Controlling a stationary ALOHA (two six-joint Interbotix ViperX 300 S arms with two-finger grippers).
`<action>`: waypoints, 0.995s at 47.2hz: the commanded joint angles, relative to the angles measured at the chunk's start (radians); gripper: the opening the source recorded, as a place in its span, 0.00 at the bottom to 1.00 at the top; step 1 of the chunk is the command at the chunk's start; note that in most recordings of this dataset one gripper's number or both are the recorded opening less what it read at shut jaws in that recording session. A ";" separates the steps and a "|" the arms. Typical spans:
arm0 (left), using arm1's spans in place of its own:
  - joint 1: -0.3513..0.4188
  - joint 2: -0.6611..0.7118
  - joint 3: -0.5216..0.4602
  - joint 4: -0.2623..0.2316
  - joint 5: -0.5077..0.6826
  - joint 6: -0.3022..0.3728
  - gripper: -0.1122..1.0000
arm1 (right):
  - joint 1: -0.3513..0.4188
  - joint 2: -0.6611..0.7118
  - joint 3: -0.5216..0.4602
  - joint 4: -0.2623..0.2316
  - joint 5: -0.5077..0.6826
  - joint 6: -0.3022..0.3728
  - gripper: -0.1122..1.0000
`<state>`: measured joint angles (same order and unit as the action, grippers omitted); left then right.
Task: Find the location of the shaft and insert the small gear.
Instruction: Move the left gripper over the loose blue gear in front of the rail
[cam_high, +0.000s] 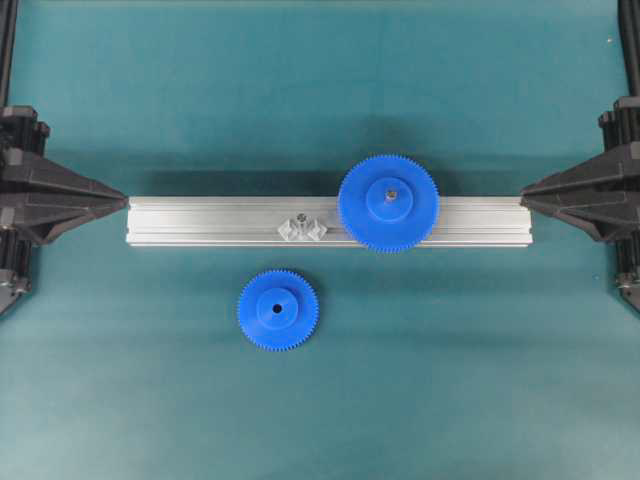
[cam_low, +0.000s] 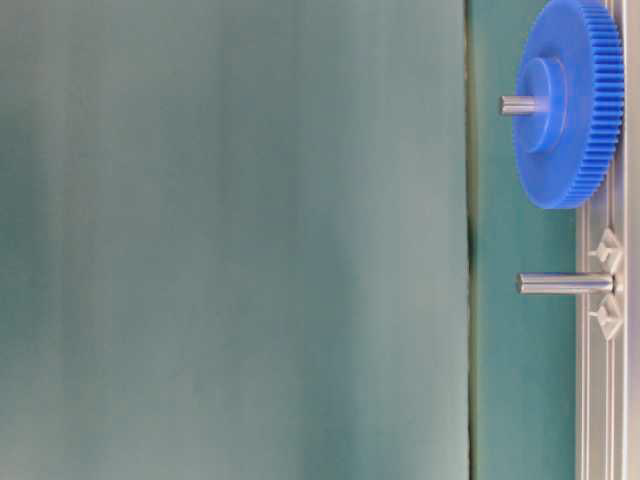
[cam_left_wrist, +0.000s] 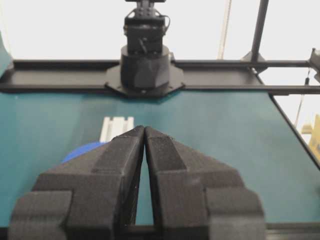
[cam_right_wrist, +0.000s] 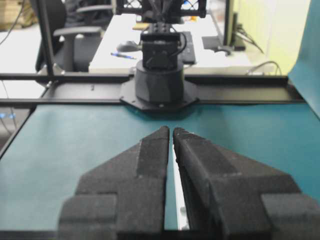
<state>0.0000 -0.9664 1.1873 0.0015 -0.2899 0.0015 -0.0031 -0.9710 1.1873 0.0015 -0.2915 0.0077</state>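
The small gear (cam_high: 277, 309) is a bright blue toothed disc with a dark centre hole. It lies flat on the teal mat, in front of the rail and left of centre. The shaft (cam_high: 302, 225) is a thin silvery pin on a faceted clear base, standing on the aluminium rail (cam_high: 200, 222). From the table-level view the shaft (cam_low: 565, 284) is bare. My left gripper (cam_high: 122, 203) is shut and empty at the rail's left end. My right gripper (cam_high: 525, 192) is shut and empty at the right end. Both sets of jaws (cam_left_wrist: 144, 129) (cam_right_wrist: 171, 130) meet at the tips.
A larger blue gear (cam_high: 388, 203) sits on its own grey pin on the rail, right of the shaft; it appears again as the larger gear (cam_low: 568, 103). A blue rim (cam_left_wrist: 82, 150) and a piece of rail (cam_left_wrist: 116, 127) show left of my left fingers. Black arm bases stand at both ends of the mat.
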 joint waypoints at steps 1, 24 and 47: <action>-0.008 0.017 0.009 0.012 0.011 -0.014 0.20 | 0.009 0.011 0.008 0.003 -0.015 -0.005 0.25; -0.032 0.063 -0.083 0.012 0.227 -0.051 0.12 | 0.011 -0.080 0.060 0.023 0.107 0.100 0.10; -0.064 0.264 -0.190 0.012 0.321 -0.091 0.12 | 0.009 -0.081 0.063 0.023 0.253 0.150 0.10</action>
<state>-0.0537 -0.7332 1.0324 0.0123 0.0307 -0.0874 0.0077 -1.0615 1.2625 0.0230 -0.0399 0.1457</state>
